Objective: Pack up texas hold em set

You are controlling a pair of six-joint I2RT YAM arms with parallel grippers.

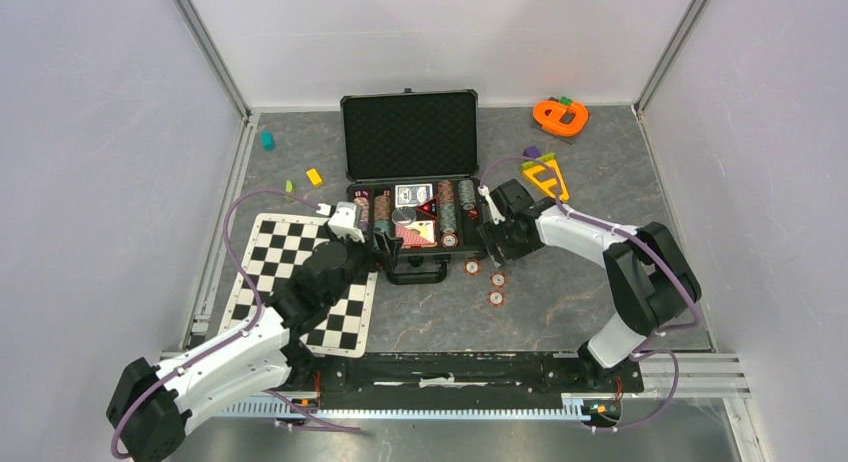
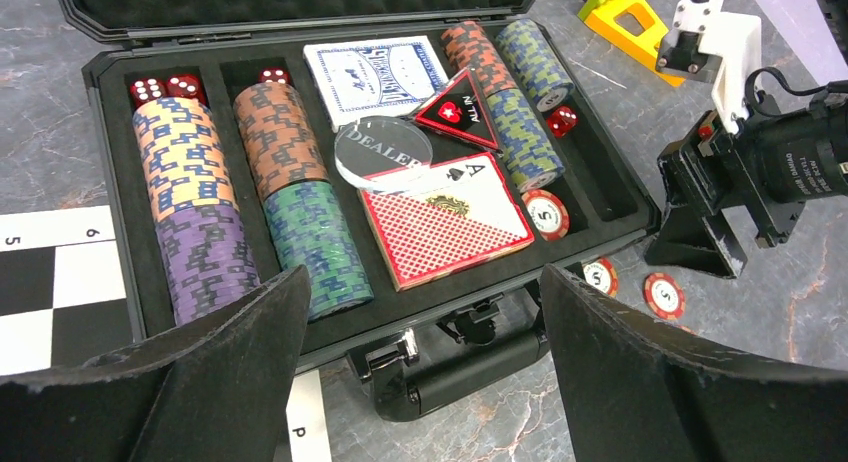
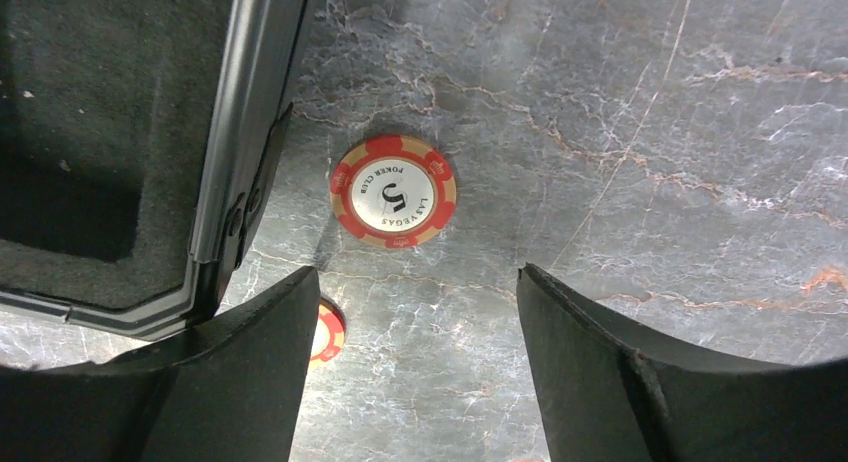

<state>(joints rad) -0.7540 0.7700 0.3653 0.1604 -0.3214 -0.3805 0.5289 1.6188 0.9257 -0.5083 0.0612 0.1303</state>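
Note:
The black briefcase (image 1: 410, 132) lies open mid-table, its lid propped up behind. Its foam tray holds coloured chip stacks (image 2: 190, 182), two card decks (image 2: 445, 222), red dice (image 2: 165, 88), a clear dealer button and one red-white chip (image 2: 546, 213). Four loose red-white chips (image 1: 472, 267) lie on the table by the case's front right corner. My left gripper (image 1: 385, 244) hovers open over the case's front edge, with the handle (image 2: 470, 367) showing between its fingers. My right gripper (image 3: 417, 272) is open and empty above the table, one chip (image 3: 393, 191) just ahead of it and another (image 3: 328, 334) half hidden by its left finger.
A black-white checkered mat (image 1: 300, 272) lies left of the case under my left arm. An orange toy (image 1: 560, 115) and a yellow-orange toy (image 1: 545, 177) sit at the back right. Small teal (image 1: 267, 140) and yellow (image 1: 314, 177) pieces lie at the back left.

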